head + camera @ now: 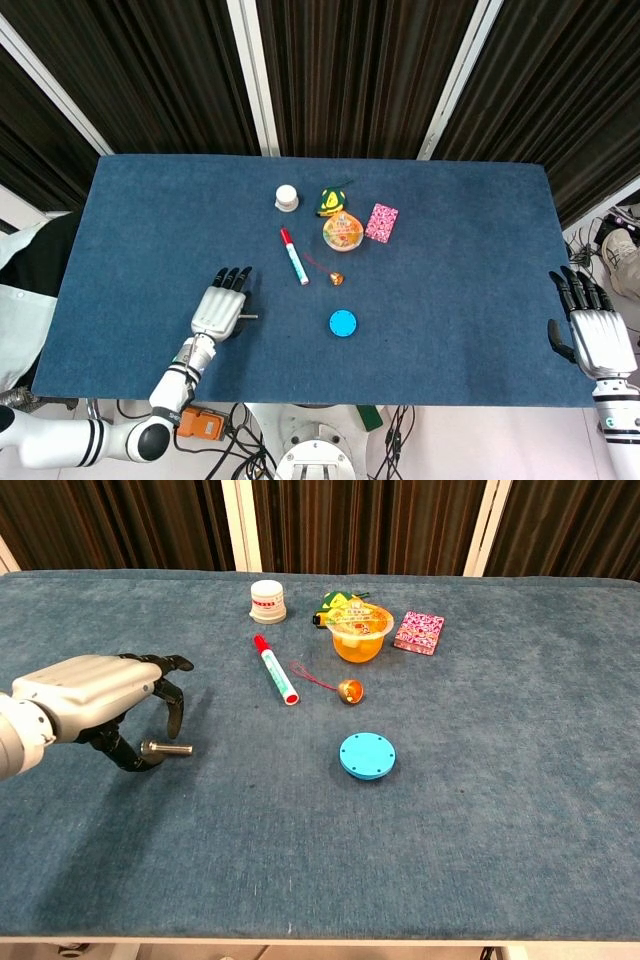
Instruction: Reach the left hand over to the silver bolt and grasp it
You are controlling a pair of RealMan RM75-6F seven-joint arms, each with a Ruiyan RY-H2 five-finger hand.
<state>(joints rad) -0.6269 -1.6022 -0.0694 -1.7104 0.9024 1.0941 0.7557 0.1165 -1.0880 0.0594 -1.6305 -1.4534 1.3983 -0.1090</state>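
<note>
The silver bolt [167,748] lies flat on the blue table, near its front left. In the head view only the bolt's tip [250,317] shows beside the hand. My left hand [95,695] [219,306] hovers right over the bolt, palm down, fingers curved and spread around it; the thumb tip sits beside the bolt's head. The fingers have not closed on it. My right hand [590,330] hovers open above the table's front right edge, far from everything.
A blue round lid [366,755], a red-capped marker [275,669], a small brass bell on a red string [349,689], an orange jelly cup [359,630], a pink packet [419,632] and a white cap [267,601] lie to the right and behind.
</note>
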